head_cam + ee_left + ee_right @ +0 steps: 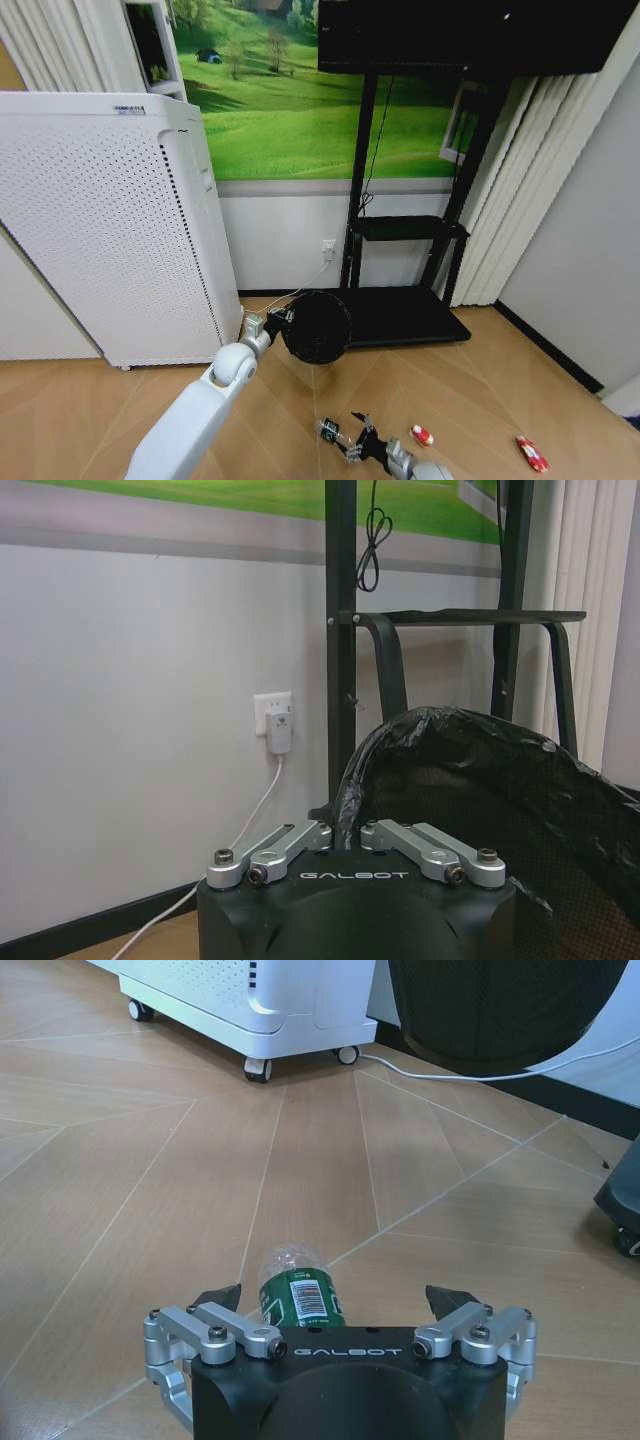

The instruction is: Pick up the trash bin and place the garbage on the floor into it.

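Observation:
The black trash bin [318, 327] with its dark liner hangs just above the floor in front of the wall, tilted. My left gripper [278, 318] is shut on its rim, and the left wrist view shows the fingers [300, 838] pinching the liner edge of the bin [470, 780]. Low in the head view, my right gripper [352, 443] is open near the floor. The garbage bottle [298, 1290], clear with a green label, lies between its open fingers [222, 1298]. Two red-and-white wrappers [422, 436] [531, 453] lie on the floor to the right.
A tall white perforated appliance [100, 220] on wheels stands at the left. A black TV stand [400, 312] with a flat base sits behind the bin. A white cable [560, 1065] runs from a wall socket [276, 720] along the floor. Open wooden floor surrounds the litter.

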{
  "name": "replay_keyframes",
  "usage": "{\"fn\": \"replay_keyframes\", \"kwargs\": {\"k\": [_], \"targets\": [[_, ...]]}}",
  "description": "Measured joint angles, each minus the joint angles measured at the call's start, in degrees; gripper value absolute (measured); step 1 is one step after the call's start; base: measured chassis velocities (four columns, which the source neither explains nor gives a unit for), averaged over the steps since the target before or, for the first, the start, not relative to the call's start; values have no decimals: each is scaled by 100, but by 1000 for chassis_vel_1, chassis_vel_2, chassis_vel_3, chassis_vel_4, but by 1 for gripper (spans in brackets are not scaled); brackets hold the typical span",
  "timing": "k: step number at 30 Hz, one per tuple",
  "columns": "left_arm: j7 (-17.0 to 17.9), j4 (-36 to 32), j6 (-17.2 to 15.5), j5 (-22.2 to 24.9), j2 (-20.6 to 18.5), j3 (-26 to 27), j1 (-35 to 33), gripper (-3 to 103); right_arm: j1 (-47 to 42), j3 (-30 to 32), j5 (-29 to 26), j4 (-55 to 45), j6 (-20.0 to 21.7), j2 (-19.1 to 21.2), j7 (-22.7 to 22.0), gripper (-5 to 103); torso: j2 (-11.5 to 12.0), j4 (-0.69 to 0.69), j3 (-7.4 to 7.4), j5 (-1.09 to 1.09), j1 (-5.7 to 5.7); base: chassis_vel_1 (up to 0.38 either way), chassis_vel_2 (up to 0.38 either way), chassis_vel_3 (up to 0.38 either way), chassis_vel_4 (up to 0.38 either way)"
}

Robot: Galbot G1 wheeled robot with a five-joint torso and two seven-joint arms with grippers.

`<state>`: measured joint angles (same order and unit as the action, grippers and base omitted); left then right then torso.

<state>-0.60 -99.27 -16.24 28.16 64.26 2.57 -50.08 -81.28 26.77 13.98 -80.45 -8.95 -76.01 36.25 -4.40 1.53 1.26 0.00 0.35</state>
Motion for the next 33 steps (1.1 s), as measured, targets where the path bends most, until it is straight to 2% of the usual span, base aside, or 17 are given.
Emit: {"fn": "replay_keyframes", "kwargs": {"k": [18,25,33], "targets": [[-38,-105,12,-26,-25,11,-90,7,-81,90,173,-6,-86,-120,-53,100,0,0,0,0,0,74,74,-67,-68],[-67,-181,18,-28,-52,84,-195,7,3,208,-102,118,-102,-147,-124,100,0,-1,0,0,0,16,26,-23,-21],[-119,-288,28,-33,-74,187,-297,7,311,436,-225,537,-12,188,29,100,0,1,0,1,0,0,0,0,0]]}}
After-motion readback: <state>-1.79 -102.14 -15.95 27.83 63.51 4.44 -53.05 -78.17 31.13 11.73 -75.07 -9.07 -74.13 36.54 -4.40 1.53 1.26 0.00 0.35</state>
